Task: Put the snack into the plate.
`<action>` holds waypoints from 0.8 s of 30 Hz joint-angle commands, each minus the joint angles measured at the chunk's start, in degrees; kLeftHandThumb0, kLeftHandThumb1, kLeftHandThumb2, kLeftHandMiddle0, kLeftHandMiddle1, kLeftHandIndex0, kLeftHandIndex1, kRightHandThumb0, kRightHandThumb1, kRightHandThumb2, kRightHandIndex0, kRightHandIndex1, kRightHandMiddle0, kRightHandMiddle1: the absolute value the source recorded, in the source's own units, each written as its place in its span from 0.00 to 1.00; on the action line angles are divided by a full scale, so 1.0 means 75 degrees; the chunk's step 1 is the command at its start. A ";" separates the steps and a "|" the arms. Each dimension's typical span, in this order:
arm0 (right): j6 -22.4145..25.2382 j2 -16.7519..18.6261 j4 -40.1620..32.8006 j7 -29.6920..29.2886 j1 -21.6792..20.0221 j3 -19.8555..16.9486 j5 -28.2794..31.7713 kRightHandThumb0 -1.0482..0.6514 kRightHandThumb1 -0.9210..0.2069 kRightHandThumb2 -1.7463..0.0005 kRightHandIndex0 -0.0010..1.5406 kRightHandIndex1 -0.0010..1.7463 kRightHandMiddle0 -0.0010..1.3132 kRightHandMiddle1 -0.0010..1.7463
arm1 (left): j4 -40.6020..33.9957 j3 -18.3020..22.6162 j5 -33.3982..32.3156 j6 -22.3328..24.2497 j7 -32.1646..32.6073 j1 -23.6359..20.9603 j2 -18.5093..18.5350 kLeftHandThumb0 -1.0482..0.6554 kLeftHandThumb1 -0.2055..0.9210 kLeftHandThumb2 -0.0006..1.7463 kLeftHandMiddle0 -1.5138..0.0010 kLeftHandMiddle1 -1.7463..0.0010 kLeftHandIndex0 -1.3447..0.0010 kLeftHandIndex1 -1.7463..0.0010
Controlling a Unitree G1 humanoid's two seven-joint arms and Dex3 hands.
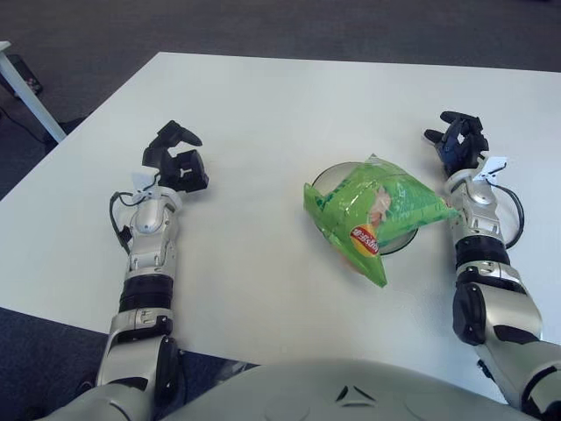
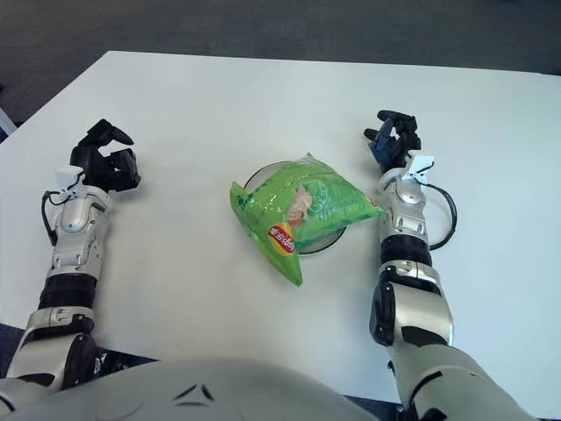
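Note:
A green snack bag [image 1: 372,213] lies across a clear, round plate [image 1: 329,179] in the middle of the white table; its near corner hangs over the plate's front rim. My right hand [image 1: 458,146] is just right of the bag, apart from it, with fingers loosely spread and nothing in them. My left hand [image 1: 176,162] shows well to the left of the plate with its fingers curled and empty.
The white table [image 1: 263,105] stretches all around the plate, with dark carpet beyond its far and left edges. A white table leg [image 1: 31,96] shows at the far left. A black cable loops beside my right forearm [image 1: 513,215].

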 commanded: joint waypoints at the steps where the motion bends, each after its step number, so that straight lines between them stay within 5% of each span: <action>1: 0.0369 0.0292 -0.0337 -0.0319 0.0179 -0.0002 0.0053 0.39 0.10 0.60 0.25 0.86 0.19 1.00 | -0.0204 0.0007 -0.0036 0.0262 -0.0001 0.0205 -0.0012 0.32 0.42 0.79 0.12 0.00 0.51 0.00; 24: -0.0206 0.1596 -0.0533 -0.1582 0.0332 0.0372 -0.0501 0.37 0.38 0.37 0.36 0.93 0.36 1.00 | -0.1584 0.0316 -0.0134 0.1675 0.0116 0.0396 0.0157 0.33 0.46 0.76 0.15 0.00 0.54 0.00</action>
